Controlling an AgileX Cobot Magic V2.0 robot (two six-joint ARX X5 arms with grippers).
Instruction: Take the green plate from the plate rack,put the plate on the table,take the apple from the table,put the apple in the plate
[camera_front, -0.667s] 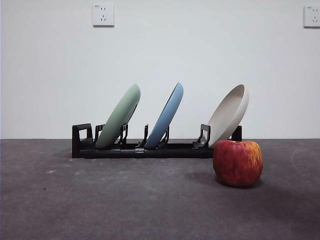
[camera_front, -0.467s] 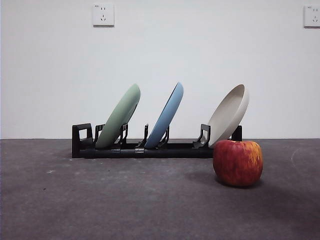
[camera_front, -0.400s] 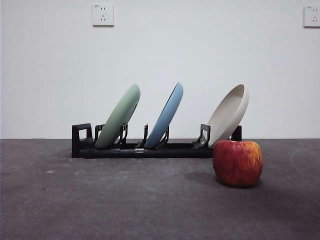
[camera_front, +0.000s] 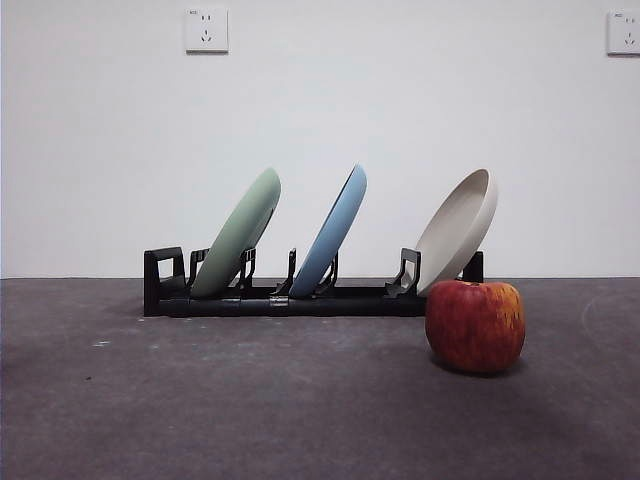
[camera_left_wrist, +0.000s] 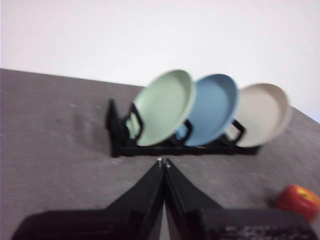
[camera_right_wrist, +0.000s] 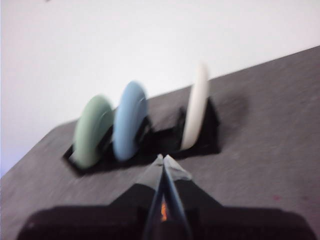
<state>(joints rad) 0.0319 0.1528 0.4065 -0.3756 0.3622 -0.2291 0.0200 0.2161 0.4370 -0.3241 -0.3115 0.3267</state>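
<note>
We see the green plate (camera_front: 238, 232) standing tilted in the plate rack (camera_front: 300, 297), at one end of it, with a light blue plate (camera_front: 330, 232) in the middle slot and a cream-white plate (camera_front: 457, 229) at the other end. The rack sits on the dark grey desk (camera_front: 250, 400). The apple (camera_front: 475, 325) rests on the desk, just in front of the rack's end that holds the cream-white plate.

Our left gripper (camera_left_wrist: 163, 162) hangs above the desk with its jaws pressed together and holding nothing; the rack and the green plate (camera_left_wrist: 164, 106) lie ahead of the jaw tips, well apart from them, and the apple (camera_left_wrist: 299, 199) sits off to one side.

Our right gripper (camera_right_wrist: 162, 159) likewise has its jaws closed to a point, empty, with the rack (camera_right_wrist: 155, 142) ahead of the tips. That view is blurred.
</note>
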